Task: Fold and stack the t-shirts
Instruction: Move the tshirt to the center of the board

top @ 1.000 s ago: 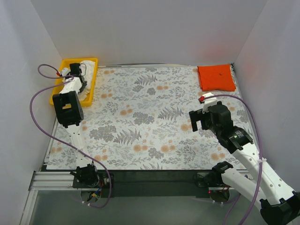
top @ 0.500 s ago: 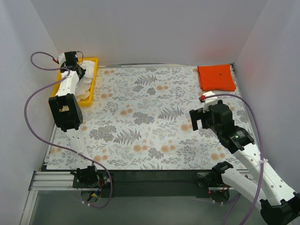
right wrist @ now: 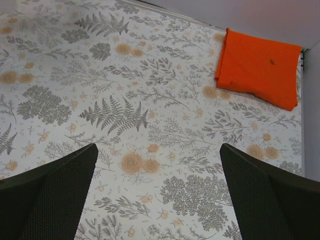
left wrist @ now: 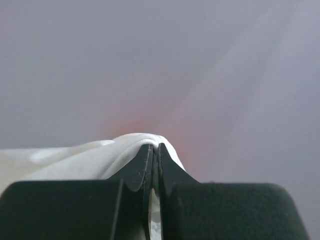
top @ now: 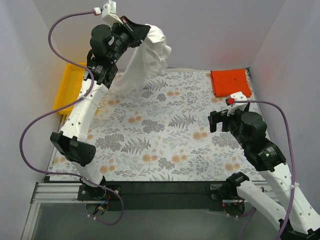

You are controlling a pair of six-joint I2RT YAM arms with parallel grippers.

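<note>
Two t-shirts are in view. The left gripper (left wrist: 155, 150), high over the far-left of the floral table (top: 165, 145), is pinched tight on the white t-shirt (top: 147, 57), which hangs bunched from it. The orange-red t-shirt (top: 230, 83) lies folded square in the far-right corner. One yellow tray (top: 67, 90) sits far left. The right gripper (right wrist: 158, 150) hovers, fingers spread wide, holding nothing

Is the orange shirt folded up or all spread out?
Folded. The orange shirt lies flat as a small neat square at the far right corner of the table, with no sleeves showing.
</note>
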